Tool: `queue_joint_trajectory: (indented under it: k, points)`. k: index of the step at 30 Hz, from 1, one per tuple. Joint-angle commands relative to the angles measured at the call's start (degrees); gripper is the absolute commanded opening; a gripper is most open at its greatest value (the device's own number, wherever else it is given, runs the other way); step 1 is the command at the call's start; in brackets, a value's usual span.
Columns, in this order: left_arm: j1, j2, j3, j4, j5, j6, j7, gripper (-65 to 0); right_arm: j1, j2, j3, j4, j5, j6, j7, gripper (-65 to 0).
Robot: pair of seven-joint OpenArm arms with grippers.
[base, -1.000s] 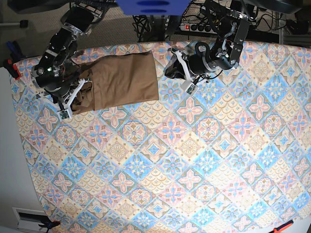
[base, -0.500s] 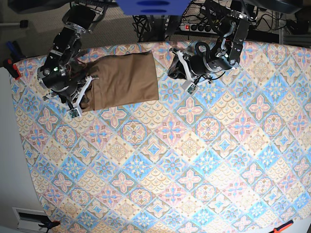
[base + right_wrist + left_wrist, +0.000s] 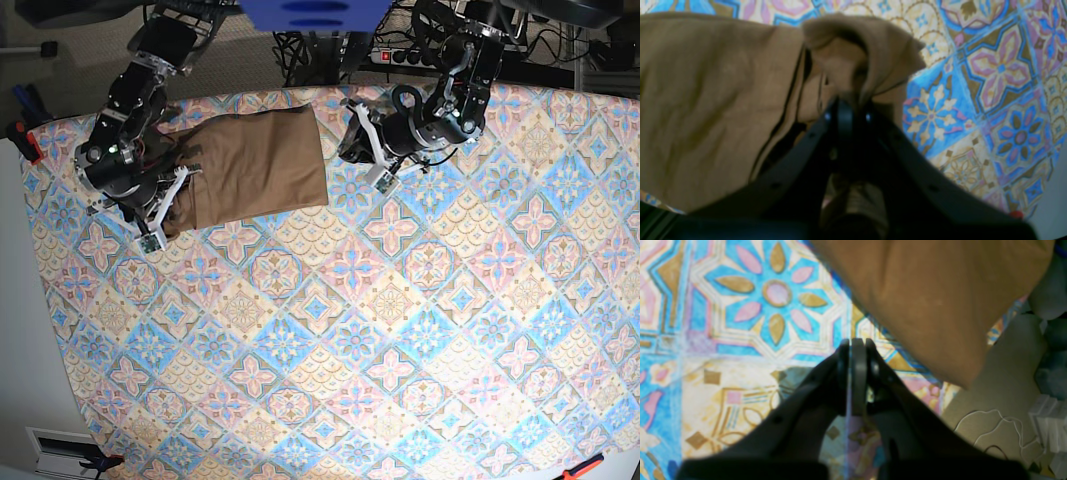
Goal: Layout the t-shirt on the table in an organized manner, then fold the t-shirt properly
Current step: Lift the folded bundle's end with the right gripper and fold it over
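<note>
Base view: t-shirt (image 3: 262,165) is on the worktop (image 3: 350,380), far side, left of centre. Broad panel looks fairly smooth; left end is bunched. Wide bare stretch of patterned cloth on the near side, so there's room to fold or re-lay.

Right gripper (image 3: 853,108) is clenched on a bunched bit of shirt at that left end. Right wrist view has fabric gathered into the fingertips, a flap standing proud on one side and loose layers with dark gaps next to it. My read: it's there to control the loose end, either to bring it over the smooth panel or tidy the edge. Can't tell how many layers are in the pinch.

Left gripper (image 3: 853,345) is closed with nothing in it, just off the shirt's right edge, over bare cloth. Probably parked clear so it doesn't drag the flat part while the other side works. It could press that edge down if the panel starts to slide.

Judgement: partly folded, not done. Next move wants the gathered end laid across and released low. Risk: soft cotton, one-sided pull, so the panel may skew or the bunch may fold in as a lump.
</note>
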Motion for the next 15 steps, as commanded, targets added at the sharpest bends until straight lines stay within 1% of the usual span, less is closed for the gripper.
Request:
queue_joint_trajectory:
  k: [1,7,15]
  points:
    - [-0.5,-0.1,-0.1,0.9,-1.0,-0.2,-1.0,-65.0,1.0,0.3,-0.1,1.3,0.6,0.1,0.8,-65.0]
    - [-0.5,-0.1,-0.1,0.9,-1.0,-0.2,-1.0,-65.0,3.6,0.3,-0.9,1.2,0.5,0.1,0.8,-65.0]
    - [-0.5,-0.1,-0.1,0.9,-1.0,-0.2,-1.0,-65.0,8.4,1.4,-1.9,1.2,0.5,0.1,0.8,-65.0]
